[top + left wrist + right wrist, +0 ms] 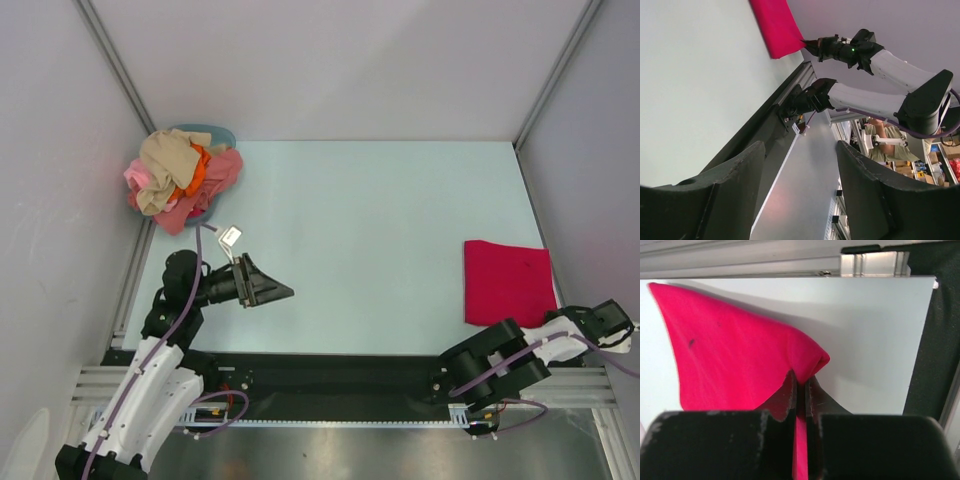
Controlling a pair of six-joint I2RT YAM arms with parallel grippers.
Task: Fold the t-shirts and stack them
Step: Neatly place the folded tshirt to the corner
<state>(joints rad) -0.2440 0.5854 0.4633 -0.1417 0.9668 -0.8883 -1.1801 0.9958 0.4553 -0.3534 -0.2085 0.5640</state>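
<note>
Beige, pink and orange crumpled cloth t-shirts (180, 180) heaped at the far-left corner of the pale counter (380, 220). The left end effector (285, 293) is spread and empty, just beside the heap. The folded crimson-red cloth t-shirt (508, 282) lies flat at right, near corner pinched by the right end effector (801, 384).

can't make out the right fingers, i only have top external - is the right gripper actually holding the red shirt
Observer: Yes, the right wrist view shows the right gripper shut on a corner fold of the crimson t-shirt.
Operator: rest of it lifted too
Observer: No, only that corner is raised; beyond it the cloth lies on the table.
Operator: other side holding anything
Observer: No, the left wrist view shows the left gripper open, nothing between its fingers.
</note>
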